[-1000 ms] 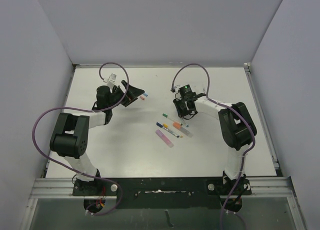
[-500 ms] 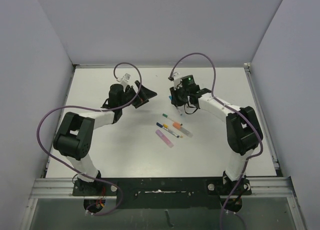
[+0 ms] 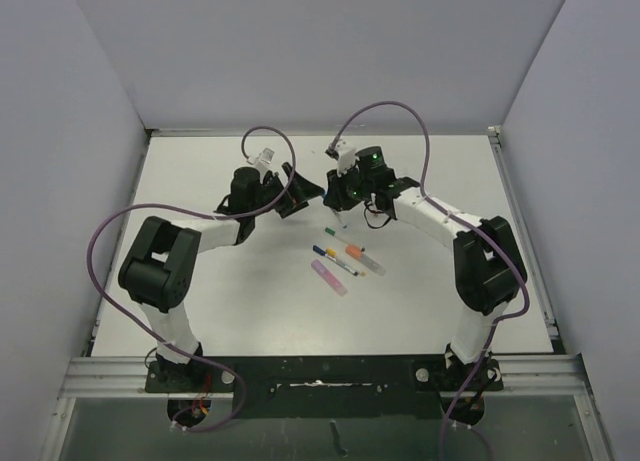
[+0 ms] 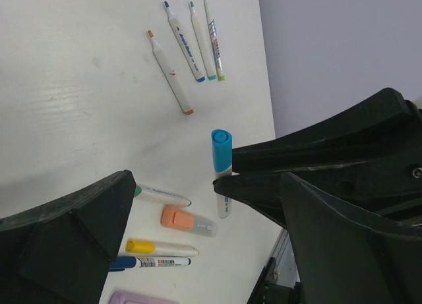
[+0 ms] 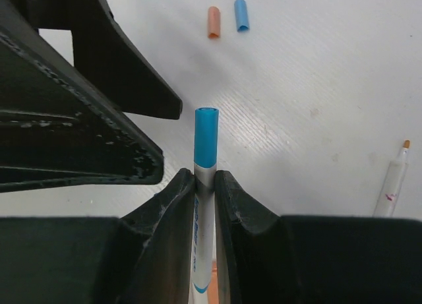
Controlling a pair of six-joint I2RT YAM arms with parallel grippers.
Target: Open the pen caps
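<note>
Right claw (image 3: 342,201) and left claw (image 3: 302,195) meet at twelve o'clock on the white surface (image 3: 260,311) overhead; capped plastic pens (image 3: 340,259) lie mid-surface. Left wrist: left claw spread wide, facing the blue plastic pen cap (image 4: 221,146); four uncapped pale pens (image 4: 182,41) at twelve o'clock. Right wrist: right claw clamped on the blue-capped pale pen (image 5: 201,238); loose orange plastic cap (image 5: 213,22) at twelve. Roughly half seems done; this cap is not yet off.

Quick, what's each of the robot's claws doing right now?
Left gripper: open, holding nothing.
Right gripper: shut on a thin pale plastic pen, blue cap on.
</note>
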